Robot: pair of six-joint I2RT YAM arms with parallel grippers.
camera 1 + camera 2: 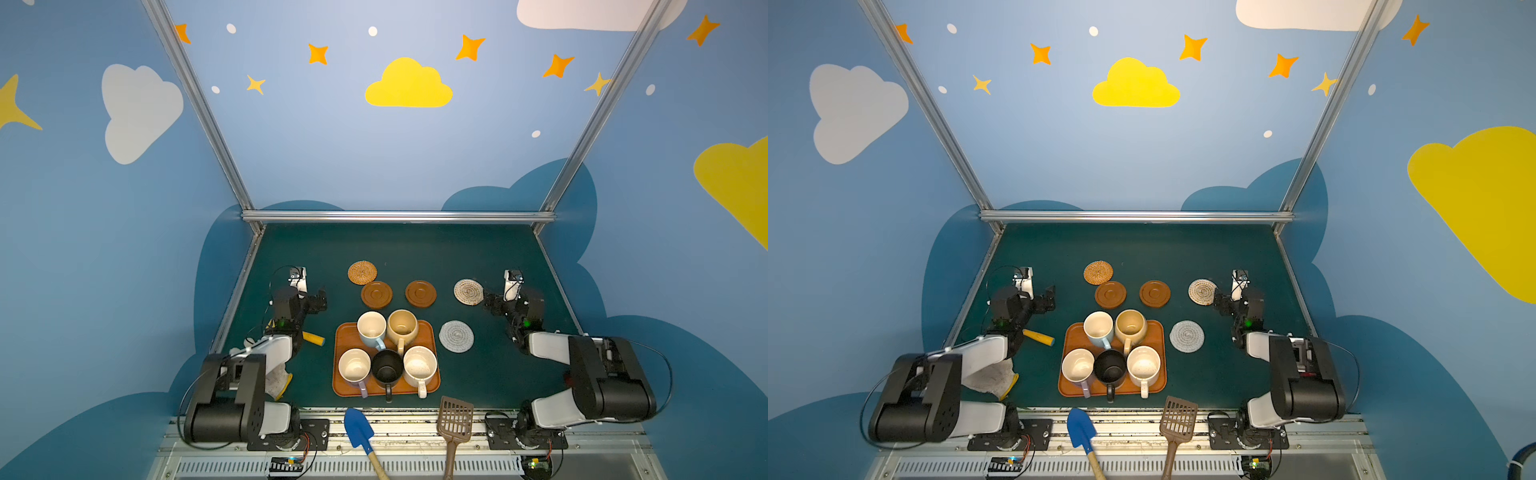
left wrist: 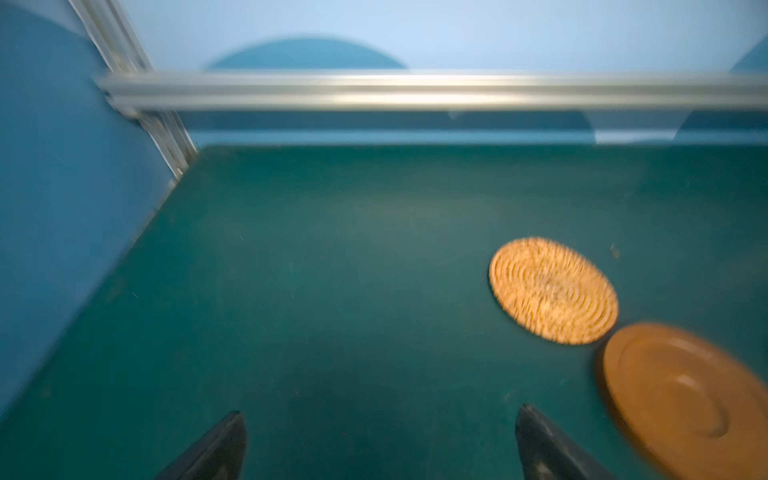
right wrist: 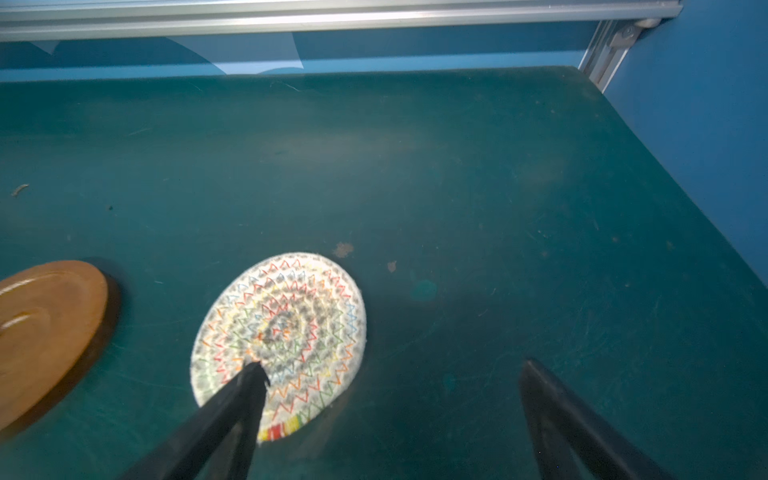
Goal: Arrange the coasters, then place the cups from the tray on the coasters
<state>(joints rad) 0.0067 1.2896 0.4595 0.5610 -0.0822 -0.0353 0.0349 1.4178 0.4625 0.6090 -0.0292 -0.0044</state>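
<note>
Now my left gripper (image 2: 380, 413) and right gripper (image 3: 392, 368) both gape wide, empty; the beige coiled rope coaster (image 1: 468, 291) sits lower right of centre.

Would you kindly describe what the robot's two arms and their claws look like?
Both arms match. The left arm and right arm have boxy black joint housings joined by white links. Thin black cables loop alongside, and a small green light shows near each wrist. The left claw and right claw each have two dark, tapered, pointed fingers.
</note>
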